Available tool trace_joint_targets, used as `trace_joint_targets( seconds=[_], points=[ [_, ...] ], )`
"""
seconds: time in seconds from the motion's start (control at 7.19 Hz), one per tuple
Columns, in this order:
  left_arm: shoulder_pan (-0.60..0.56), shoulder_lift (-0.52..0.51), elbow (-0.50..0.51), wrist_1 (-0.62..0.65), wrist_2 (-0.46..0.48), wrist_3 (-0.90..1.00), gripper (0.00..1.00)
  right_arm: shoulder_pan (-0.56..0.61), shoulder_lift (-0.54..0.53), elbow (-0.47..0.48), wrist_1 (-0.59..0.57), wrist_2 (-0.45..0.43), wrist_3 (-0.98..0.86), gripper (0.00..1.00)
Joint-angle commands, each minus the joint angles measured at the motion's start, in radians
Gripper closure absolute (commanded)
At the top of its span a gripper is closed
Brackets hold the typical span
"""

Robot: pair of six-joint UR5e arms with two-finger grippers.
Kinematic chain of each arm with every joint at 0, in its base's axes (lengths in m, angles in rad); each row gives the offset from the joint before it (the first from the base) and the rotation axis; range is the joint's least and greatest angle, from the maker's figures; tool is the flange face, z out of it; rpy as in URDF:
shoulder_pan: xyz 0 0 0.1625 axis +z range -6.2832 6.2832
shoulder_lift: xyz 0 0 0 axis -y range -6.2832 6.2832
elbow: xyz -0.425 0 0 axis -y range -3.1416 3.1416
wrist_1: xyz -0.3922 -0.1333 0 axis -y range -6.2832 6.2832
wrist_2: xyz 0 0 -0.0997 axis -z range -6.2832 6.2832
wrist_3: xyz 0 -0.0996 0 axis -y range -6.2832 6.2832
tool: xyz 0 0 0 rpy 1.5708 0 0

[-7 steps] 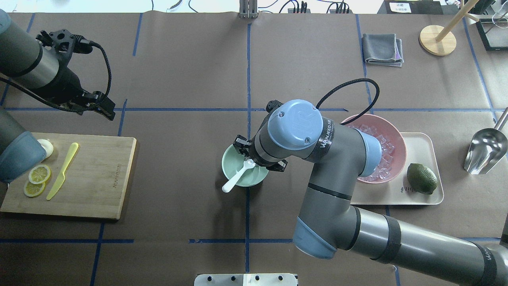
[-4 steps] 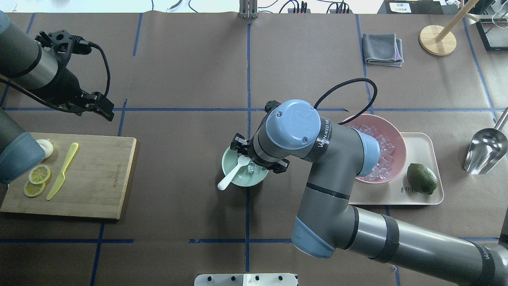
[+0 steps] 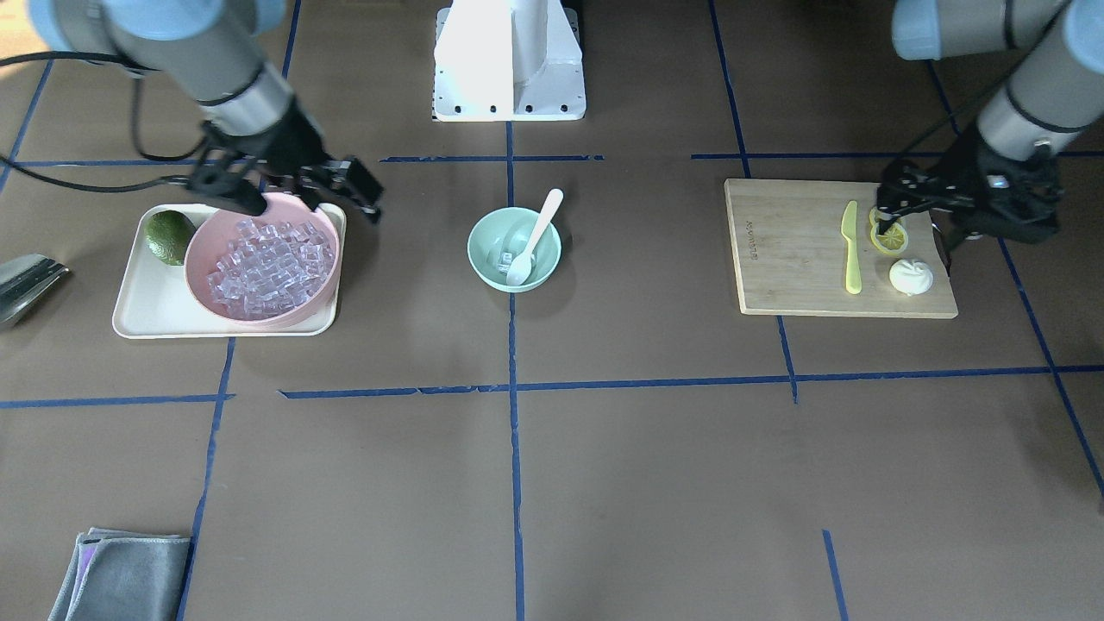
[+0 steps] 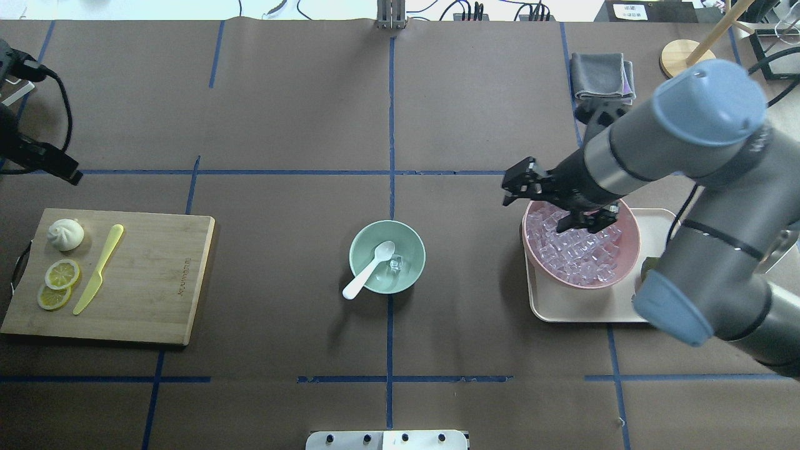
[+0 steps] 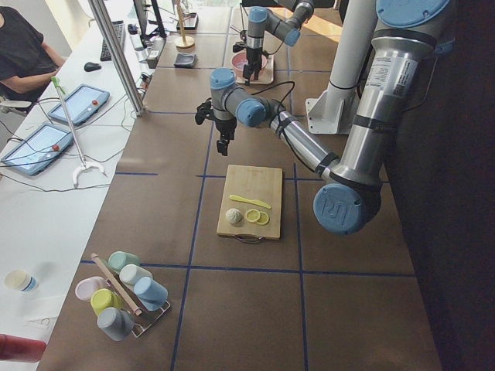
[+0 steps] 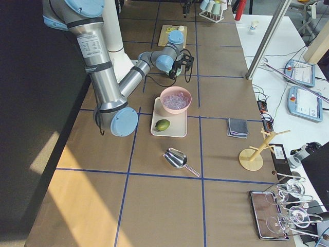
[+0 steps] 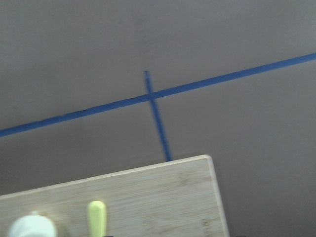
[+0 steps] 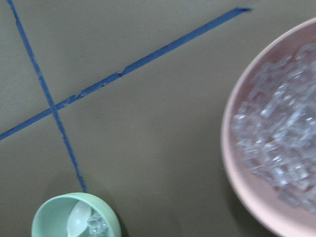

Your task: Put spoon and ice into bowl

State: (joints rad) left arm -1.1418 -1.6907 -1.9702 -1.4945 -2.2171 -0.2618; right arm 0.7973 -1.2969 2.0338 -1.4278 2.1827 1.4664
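Observation:
The mint-green bowl (image 4: 409, 272) stands at the table's middle. The white spoon (image 4: 370, 270) lies in it, scoop inside and handle over the near-left rim. One clear ice cube (image 4: 395, 265) lies beside the scoop. Bowl (image 3: 487, 263), spoon (image 3: 536, 231) and ice (image 3: 503, 258) also show in the front view. My right gripper (image 4: 509, 187) is open and empty, over the far-left rim of the pink bowl (image 4: 632, 228) full of ice (image 4: 578, 253). My left gripper (image 3: 912, 235) looks open and empty, above the cutting board's (image 3: 785, 250) far end.
The pink bowl sits on a cream tray (image 4: 562, 309) with a lime (image 3: 168, 235). The board holds a yellow knife (image 4: 99, 269), lemon slices (image 4: 61, 274) and a white bun (image 4: 65, 234). A metal scoop (image 3: 21, 285), grey cloth (image 4: 600, 75) and wooden stand (image 4: 684, 62) lie at the right.
My right gripper has left the green bowl and moved right to the pink bowl. The spoon stays in the green bowl. My left arm has drawn back to the left.

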Motion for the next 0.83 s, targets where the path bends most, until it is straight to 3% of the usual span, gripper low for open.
trace_joint_targets(
  seconds=[0.0,0.28,0.56,0.7],
  points=[
    [-0.209,0.037,0.066,0.092,-0.022,0.343,0.04,0.251,-0.216,0.046,0.001,0.187,-0.365,0.01],
    [-0.385,0.022,0.227,0.106,-0.081,0.548,0.01,0.418,-0.385,0.016,0.000,0.221,-0.768,0.01],
    [-0.424,0.023,0.261,0.124,-0.143,0.570,0.01,0.540,-0.481,-0.070,0.000,0.221,-1.126,0.01],
    [-0.424,0.004,0.261,0.193,-0.151,0.570,0.01,0.598,-0.490,-0.133,0.000,0.221,-1.270,0.01]
  ],
)
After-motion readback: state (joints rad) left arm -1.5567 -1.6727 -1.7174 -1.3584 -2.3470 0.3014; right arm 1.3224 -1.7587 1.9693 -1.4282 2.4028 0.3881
